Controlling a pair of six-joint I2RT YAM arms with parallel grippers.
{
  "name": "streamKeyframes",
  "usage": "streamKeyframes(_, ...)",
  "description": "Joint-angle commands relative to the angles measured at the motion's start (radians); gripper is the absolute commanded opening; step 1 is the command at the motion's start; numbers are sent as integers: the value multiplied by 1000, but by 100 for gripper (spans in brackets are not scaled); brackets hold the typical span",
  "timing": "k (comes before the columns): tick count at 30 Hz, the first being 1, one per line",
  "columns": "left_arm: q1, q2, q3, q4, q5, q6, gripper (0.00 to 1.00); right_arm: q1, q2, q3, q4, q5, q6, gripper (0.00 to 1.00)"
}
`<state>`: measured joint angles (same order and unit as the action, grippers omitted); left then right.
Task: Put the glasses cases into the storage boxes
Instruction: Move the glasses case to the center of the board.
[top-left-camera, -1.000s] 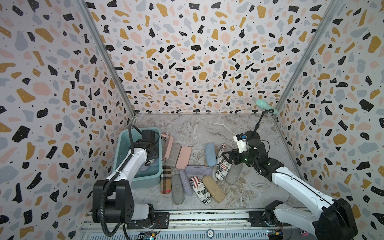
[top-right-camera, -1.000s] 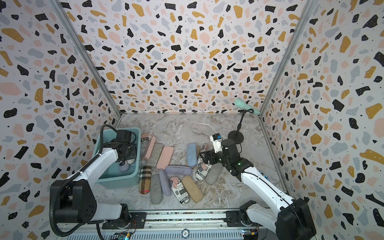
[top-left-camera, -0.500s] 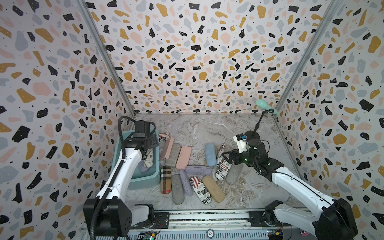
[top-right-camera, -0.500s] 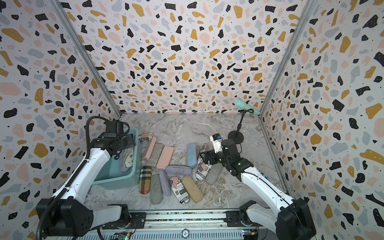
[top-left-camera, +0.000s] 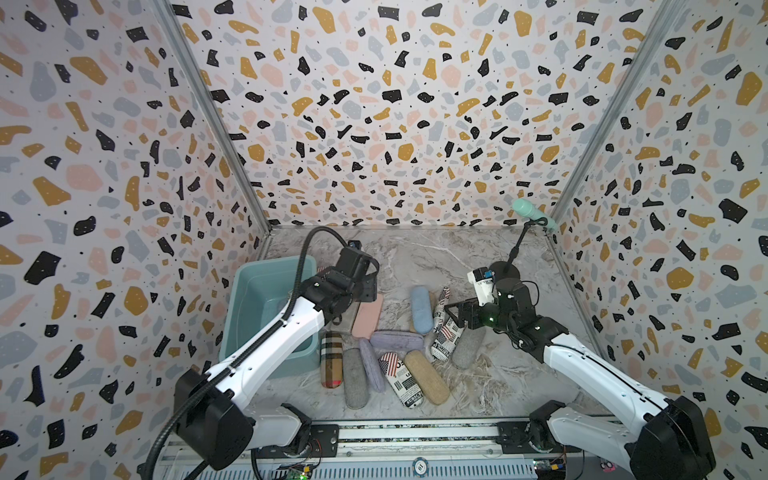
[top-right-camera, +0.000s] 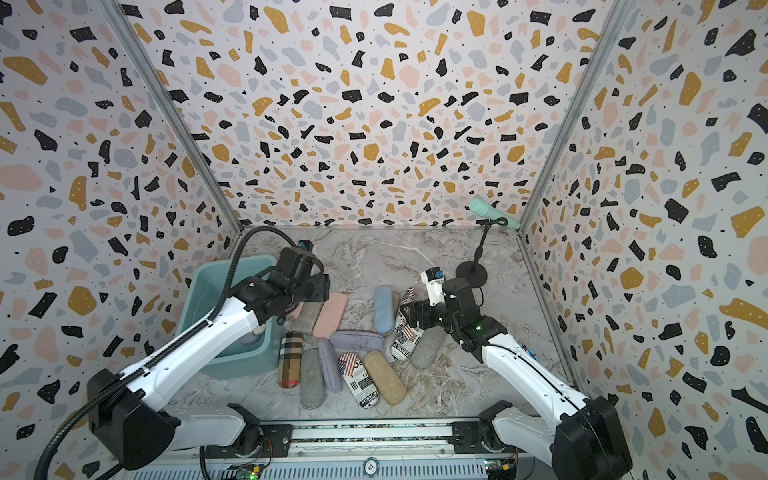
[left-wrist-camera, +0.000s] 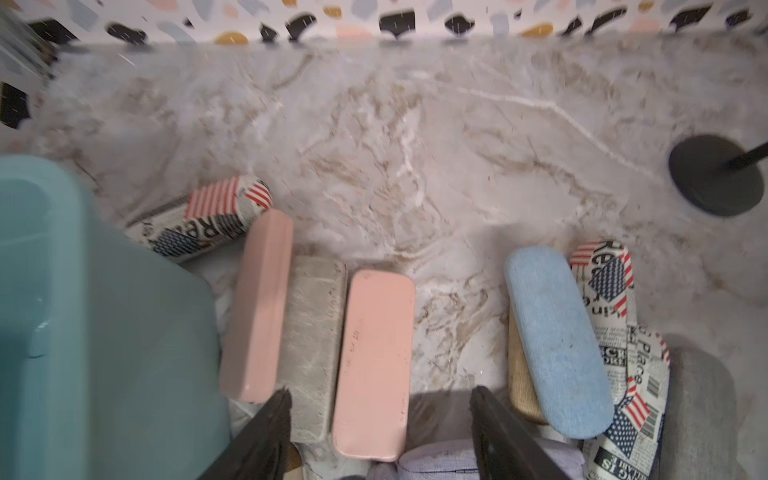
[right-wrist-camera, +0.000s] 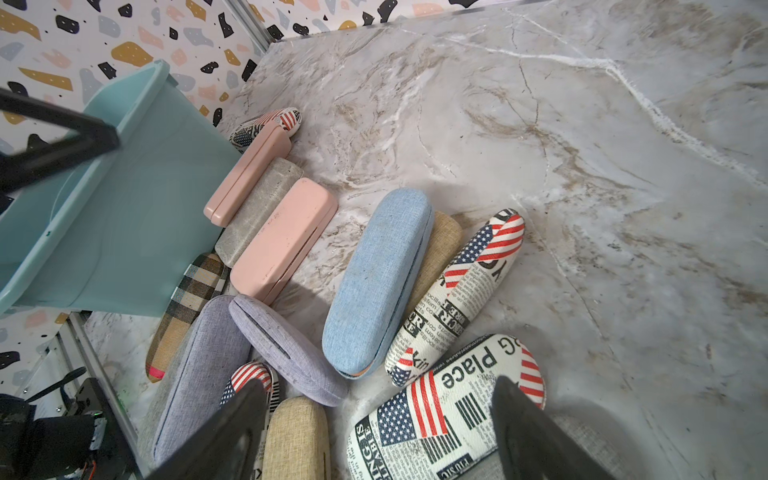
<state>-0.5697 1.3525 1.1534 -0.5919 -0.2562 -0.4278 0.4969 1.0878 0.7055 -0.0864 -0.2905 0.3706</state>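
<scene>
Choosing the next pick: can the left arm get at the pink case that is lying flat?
Probably yes: the left gripper hangs right over the flat pink case, jaws open, and nothing lies on top of it.

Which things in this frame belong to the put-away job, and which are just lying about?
Part of the job: teal tub; pink case; light blue case; lavender case; plaid case; grey case; tan case; newsprint case.

Just lying about: mint microphone; black stand.
</scene>
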Motion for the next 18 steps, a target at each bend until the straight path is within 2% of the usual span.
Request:
streamKeyframes(1, -41, 77, -79, 54, -31, -63, 72, 11, -21, 11, -5, 25, 7, 92)
streamKeyframes(3, -50, 114, -118, 100, -32, -59, 80, 12, -17, 8, -3, 25, 5, 96)
streamKeyframes(4, -49, 128, -138, 129, -37, -61, 81, 12, -12, 8, -3, 25, 2, 98)
streamKeyframes(12, -49, 278, -145, 144, -87, -65, 82, 14, -6, -12, 15, 26, -2, 98)
streamKeyframes(18, -48, 319, -177, 192, -36, -60, 82, 12, -11, -32, 21, 30, -5, 98)
